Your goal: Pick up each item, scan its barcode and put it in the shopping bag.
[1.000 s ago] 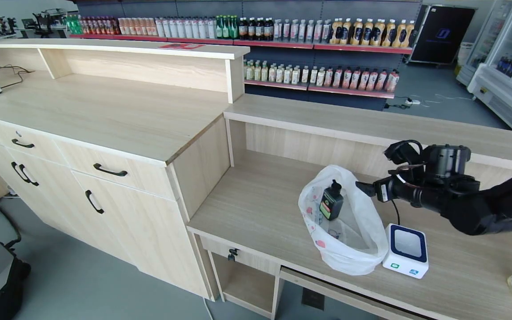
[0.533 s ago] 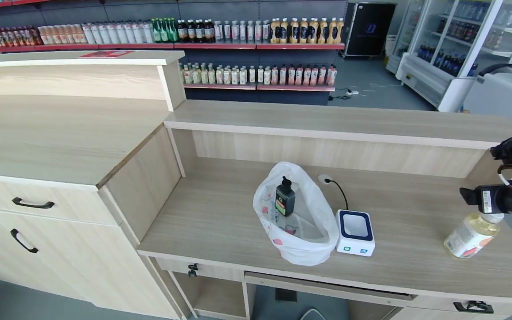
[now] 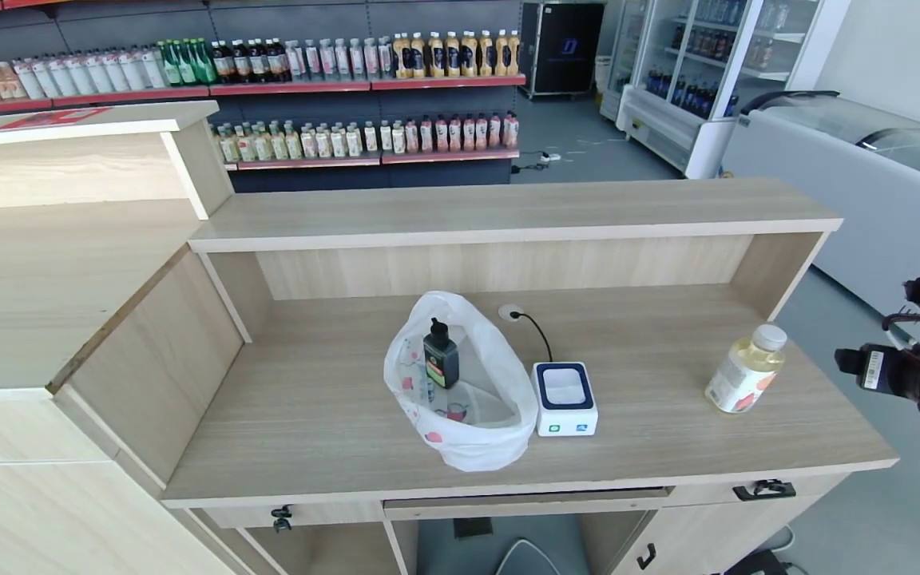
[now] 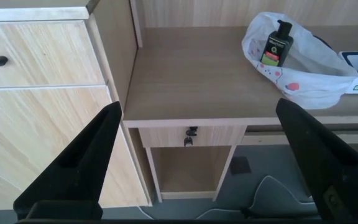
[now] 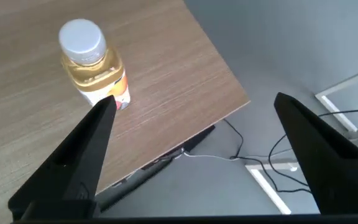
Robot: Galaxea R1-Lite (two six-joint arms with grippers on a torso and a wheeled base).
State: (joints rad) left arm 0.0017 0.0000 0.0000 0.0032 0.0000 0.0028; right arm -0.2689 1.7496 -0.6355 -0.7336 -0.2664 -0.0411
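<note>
Right gripper hangs off the end of the counter, fingers spread wide, nothing between them. The yellow bottle stands upright near it to its left, untouched. Left gripper is likewise wide and empty, well apart from the shopping bag.

Judgement: the dark bottle is bagged, so the yellow one's pick-up is in hand. Next: close around its body, then carry it farther left to the scanner.
</note>
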